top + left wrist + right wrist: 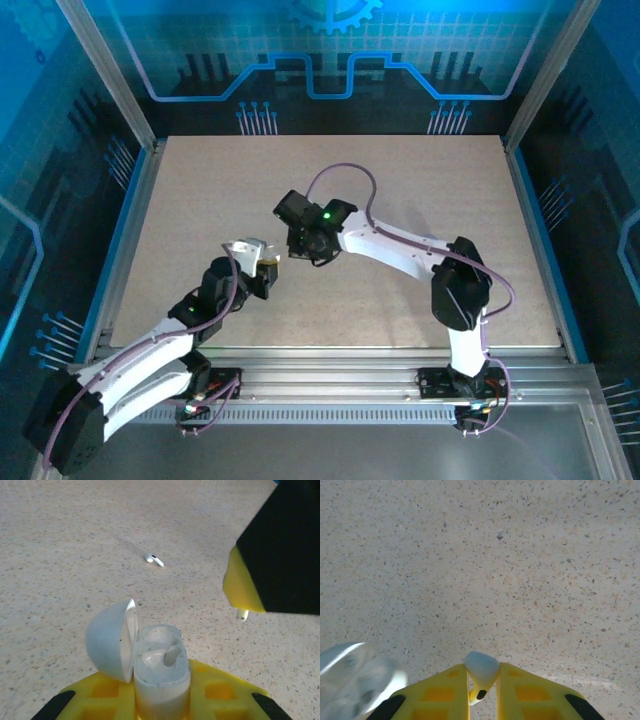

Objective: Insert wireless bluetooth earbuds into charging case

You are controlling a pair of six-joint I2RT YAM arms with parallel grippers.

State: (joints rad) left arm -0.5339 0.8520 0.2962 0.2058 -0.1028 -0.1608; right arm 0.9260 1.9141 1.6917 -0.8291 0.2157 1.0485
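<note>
Left pincer [256, 260] sits left of bench [420, 190] centre, about midway between the near and far edges. Its yellow fingers [215, 695] are closed tight on the charging case [162, 680], one on each flank of the white body. The case stands upright in the grip with its lid [107, 642] swung open to the left, in the left wrist view. The moulded wells [160, 655] are exposed and pale inside; I cannot tell if anything is seated in them. Right pincer [481, 682] reaches in from the right-hand side toward bench centre and ends just beside the case, apart from it. It is closed narrow on one earbud [481, 669]: the rounded white head sticks out past the fingertips, and a dark spot shows lower down between the yellow pads [530, 695]. In the left wrist view the same bud's stem tip pokes out below the right pincer's yellow finger, up and to the right of the open case. In the right wrist view the case is a blurred white shape at lower left, close to the held bud but not touching. The other earbud [154, 559] lies loose on the speckled bench surface, on its side. It is beyond the case and well apart from it, with neither pincer touching it.
</note>
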